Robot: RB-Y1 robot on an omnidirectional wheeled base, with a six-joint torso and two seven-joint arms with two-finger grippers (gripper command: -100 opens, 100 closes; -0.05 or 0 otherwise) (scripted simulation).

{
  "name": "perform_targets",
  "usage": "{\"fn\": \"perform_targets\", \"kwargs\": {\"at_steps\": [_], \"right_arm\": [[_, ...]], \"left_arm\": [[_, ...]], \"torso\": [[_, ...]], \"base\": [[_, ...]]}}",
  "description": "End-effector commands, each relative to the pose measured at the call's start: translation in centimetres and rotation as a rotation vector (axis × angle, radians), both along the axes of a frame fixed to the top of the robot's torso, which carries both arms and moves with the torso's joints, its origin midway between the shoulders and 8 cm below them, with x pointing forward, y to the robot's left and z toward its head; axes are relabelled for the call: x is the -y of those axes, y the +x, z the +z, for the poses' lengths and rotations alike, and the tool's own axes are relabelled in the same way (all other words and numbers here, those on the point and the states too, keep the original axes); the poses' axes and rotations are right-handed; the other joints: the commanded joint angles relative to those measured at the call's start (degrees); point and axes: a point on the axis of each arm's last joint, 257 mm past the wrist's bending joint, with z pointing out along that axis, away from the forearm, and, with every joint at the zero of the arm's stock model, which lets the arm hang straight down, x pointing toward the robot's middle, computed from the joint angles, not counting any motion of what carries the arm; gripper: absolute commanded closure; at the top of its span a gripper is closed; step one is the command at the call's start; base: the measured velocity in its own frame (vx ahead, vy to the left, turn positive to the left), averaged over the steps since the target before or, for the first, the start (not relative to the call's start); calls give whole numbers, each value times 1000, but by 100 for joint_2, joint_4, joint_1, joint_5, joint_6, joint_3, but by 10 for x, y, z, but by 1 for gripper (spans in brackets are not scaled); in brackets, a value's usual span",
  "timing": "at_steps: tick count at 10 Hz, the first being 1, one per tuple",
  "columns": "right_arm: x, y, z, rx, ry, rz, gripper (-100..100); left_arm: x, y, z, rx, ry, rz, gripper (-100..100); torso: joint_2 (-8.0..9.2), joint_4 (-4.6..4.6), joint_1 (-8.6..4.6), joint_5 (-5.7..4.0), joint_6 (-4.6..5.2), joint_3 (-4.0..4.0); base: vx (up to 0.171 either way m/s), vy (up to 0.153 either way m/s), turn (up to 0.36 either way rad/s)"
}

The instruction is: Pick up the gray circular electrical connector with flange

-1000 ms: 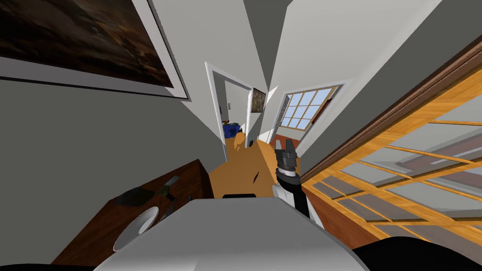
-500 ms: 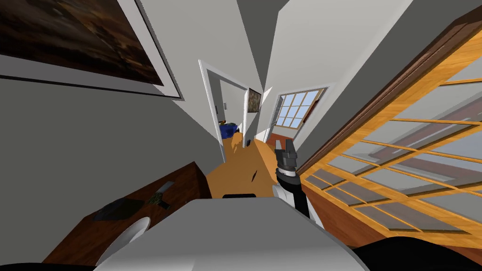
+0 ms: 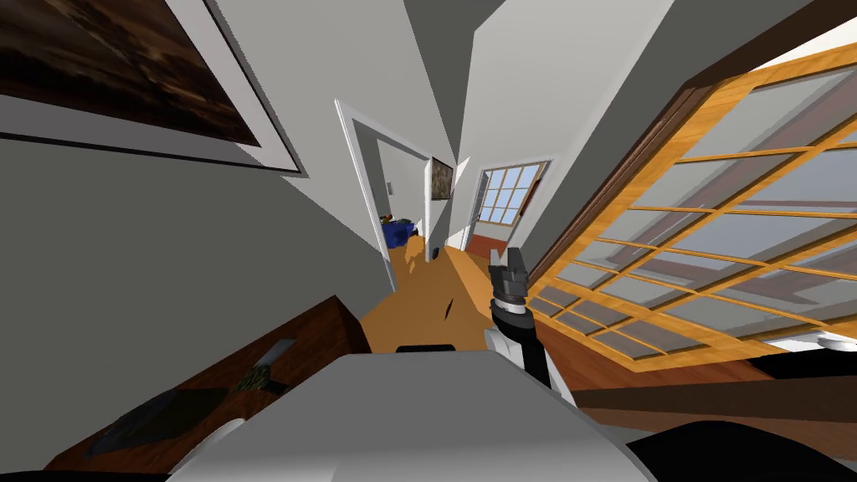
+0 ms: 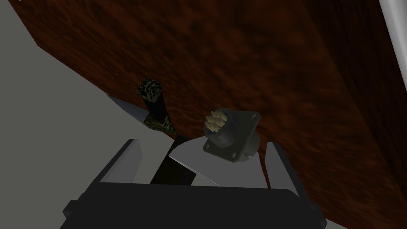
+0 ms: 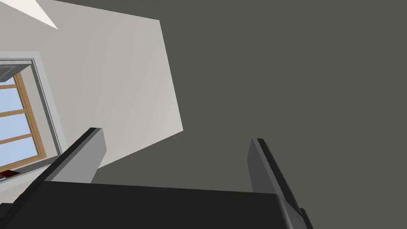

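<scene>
The grey round connector (image 4: 232, 135) has a square flange and pale pins on its face. It lies on a dark brown wooden table (image 4: 246, 59), resting on a flat grey sheet (image 4: 216, 169). My left gripper (image 4: 202, 143) is open just above it, and the connector sits between the fingers, closer to one finger (image 4: 278, 163) and touching neither. In the head view my right gripper (image 3: 507, 261) is held out ahead over the orange floor. Its fingers (image 5: 258, 163) are open with nothing between them.
A dark, mottled stick-like object (image 4: 155, 105) lies on the table beside the connector. The head view shows the brown table (image 3: 209, 368) at my lower left with a dark flat object (image 3: 151, 418) on it. A wood-framed glazed door (image 3: 711, 234) is on the right, and a hallway (image 3: 435, 276) lies ahead.
My head view has swung: the table and wall picture slid toward the lower left, and the glazed door now takes more of the right side. The right arm keeps its pose.
</scene>
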Motion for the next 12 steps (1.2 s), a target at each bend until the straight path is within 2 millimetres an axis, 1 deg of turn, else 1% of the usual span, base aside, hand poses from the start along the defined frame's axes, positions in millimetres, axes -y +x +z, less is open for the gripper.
{"fn": "perform_targets", "kwargs": {"at_steps": [1, 2, 4, 5, 6, 8, 9, 10, 11, 12], "right_arm": [[0, 0, 0, 0, 0, 0, 0], [0, 0, 0, 0, 0, 0, 0], [0, 0, 0, 0, 0, 0, 0], [0, 0, 0, 0, 0, 0, 0], [0, 0, 0, 0, 0, 0, 0], [0, 0, 0, 0, 0, 0, 0], [0, 0, 0, 0, 0, 0, 0], [0, 0, 0, 0, 0, 0, 0], [0, 0, 0, 0, 0, 0, 0], [0, 0, 0, 0, 0, 0, 0]], "left_arm": [[10, -29, -10, -35, -31, 52, -100], [12, -32, -12, -40, -37, 57, -100], [12, -29, -11, -39, -35, 54, -100], [12, -30, -11, -39, -35, 55, 0], [26, -25, -17, -39, -34, 46, -100], [45, -20, -24, -39, -33, 34, -100], [45, -20, -24, -39, -33, 34, -100], [49, -18, -26, -39, -33, 32, -100], [47, -19, -25, -42, -33, 31, -100], [47, -19, -25, -40, -31, 32, 100]], "torso": [[0, 0, 0, 0, 0, 0], [3, 0, 16, 2, 0, 1], [-3, -1, 9, 3, -2, -2], [-5, -1, -9, -1, -2, -3], [-7, -1, -19, -3, -2, -4], [-13, -3, 21, 5, -2, -7], [-15, -3, 39, 8, -1, -9], [-17, -3, 28, 7, -1, -10], [-12, -2, -8, 2, -1, -7], [-9, 0, -8, 5, -1, -4]], "base": [[-17, 113, -207], [-7, 121, -146], [-6, 54, -5], [-1, 7, -2], [11, 73, 73], [16, 160, 54], [26, 133, 7], [4, 16, -5], [0, 0, 0], [0, 0, 0]]}}
